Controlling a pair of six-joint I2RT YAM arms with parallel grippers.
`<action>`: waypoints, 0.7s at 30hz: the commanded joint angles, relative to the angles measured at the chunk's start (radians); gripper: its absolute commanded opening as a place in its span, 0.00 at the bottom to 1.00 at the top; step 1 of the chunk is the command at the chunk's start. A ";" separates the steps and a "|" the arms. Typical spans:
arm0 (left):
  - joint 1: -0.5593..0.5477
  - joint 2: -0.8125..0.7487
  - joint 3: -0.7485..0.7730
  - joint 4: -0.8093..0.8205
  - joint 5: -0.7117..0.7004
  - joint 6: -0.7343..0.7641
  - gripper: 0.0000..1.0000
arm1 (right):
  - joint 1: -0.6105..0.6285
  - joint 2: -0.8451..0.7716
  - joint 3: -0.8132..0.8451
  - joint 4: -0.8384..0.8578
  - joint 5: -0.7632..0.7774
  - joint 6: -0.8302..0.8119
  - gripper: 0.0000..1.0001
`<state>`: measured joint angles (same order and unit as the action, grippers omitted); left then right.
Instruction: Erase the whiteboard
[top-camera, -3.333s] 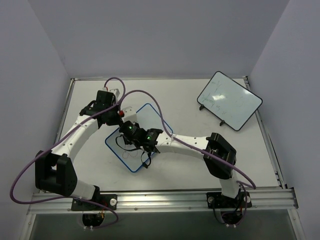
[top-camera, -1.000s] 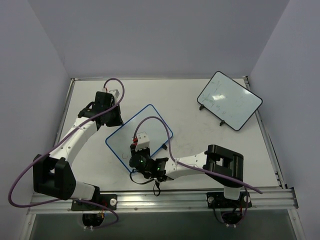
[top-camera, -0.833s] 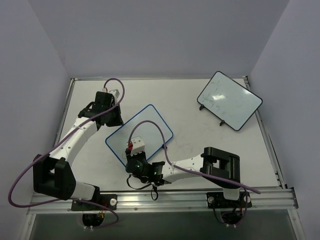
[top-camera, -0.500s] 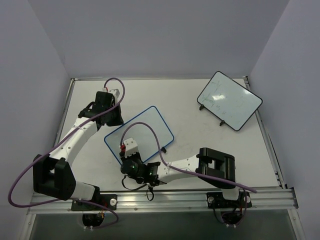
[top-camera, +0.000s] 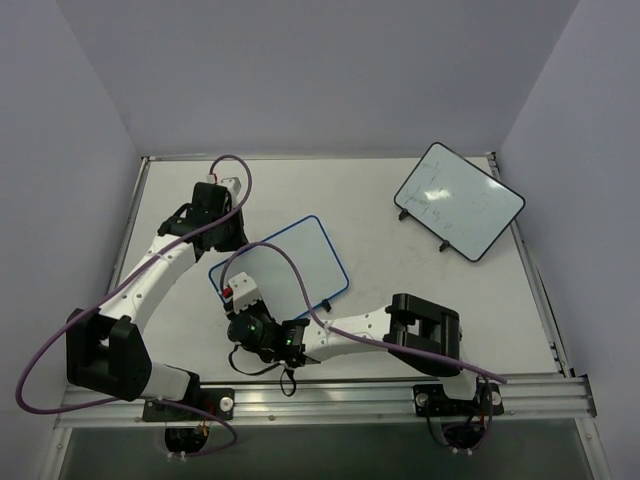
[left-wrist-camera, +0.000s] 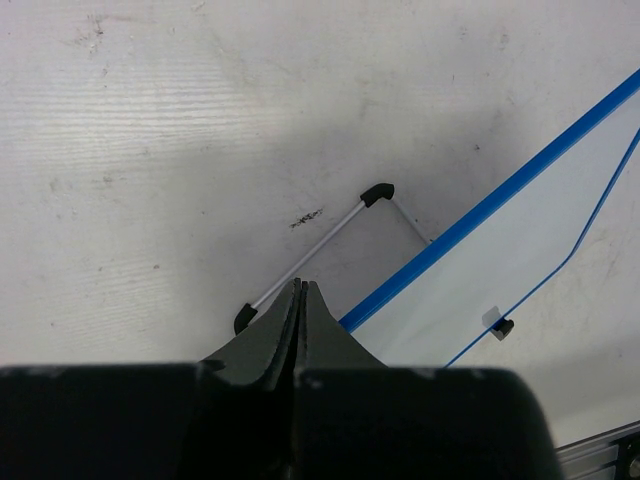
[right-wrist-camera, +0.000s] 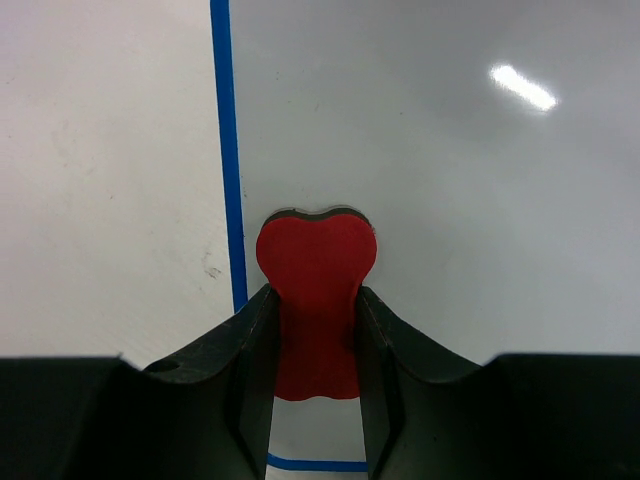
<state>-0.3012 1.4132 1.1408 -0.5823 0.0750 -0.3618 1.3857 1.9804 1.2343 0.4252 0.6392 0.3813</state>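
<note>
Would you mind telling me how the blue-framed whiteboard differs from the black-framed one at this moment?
The blue-framed whiteboard lies left of centre in the top view; the black-framed whiteboard sits at the far right. The blue-framed one looks clean, while the black-framed one bears faint marks. The right gripper holds a red eraser over the blue-framed board; nothing touches the black-framed one. Both are white rounded rectangles with small black feet.

Whiteboard (top-camera: 300, 250) flanked by left arm (top-camera: 150, 275) and right arm (top-camera: 350, 330), open table (top-camera: 370, 230) toward black-framed board (top-camera: 460, 200)
</note>
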 joint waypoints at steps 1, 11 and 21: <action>-0.019 -0.028 0.005 -0.013 0.022 0.000 0.02 | -0.036 0.035 0.056 -0.031 -0.032 -0.018 0.20; -0.024 -0.030 0.005 -0.011 0.022 0.000 0.02 | -0.068 0.047 0.106 -0.049 -0.016 -0.024 0.20; -0.027 -0.028 0.004 -0.011 0.022 0.000 0.02 | -0.102 0.063 0.181 -0.091 0.002 -0.030 0.20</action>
<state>-0.3092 1.4117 1.1408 -0.5724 0.0643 -0.3618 1.3205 2.0113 1.3682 0.3691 0.6052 0.3641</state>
